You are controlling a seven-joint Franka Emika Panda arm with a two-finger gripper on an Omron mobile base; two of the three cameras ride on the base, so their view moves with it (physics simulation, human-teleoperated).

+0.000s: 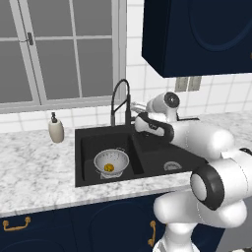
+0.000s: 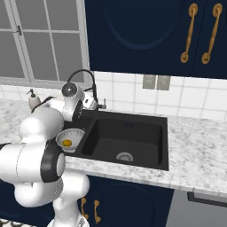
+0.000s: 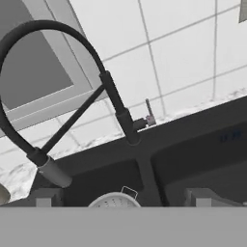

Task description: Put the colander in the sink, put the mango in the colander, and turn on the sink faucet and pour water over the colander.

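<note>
The marble surface (image 1: 34, 162) is backed by white tile and a window; the end effector (image 3: 123, 200), fingers apart, is held near the sink faucet (image 3: 120, 113).

Both base views look down from behind the arm, left and right, sharing the sink (image 1: 93, 147), while the hand view faces its faucet (image 3: 116, 103) closely.

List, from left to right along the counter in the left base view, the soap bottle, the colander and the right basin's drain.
Soap bottle → colander, holding the mango → right basin's drain.
</note>
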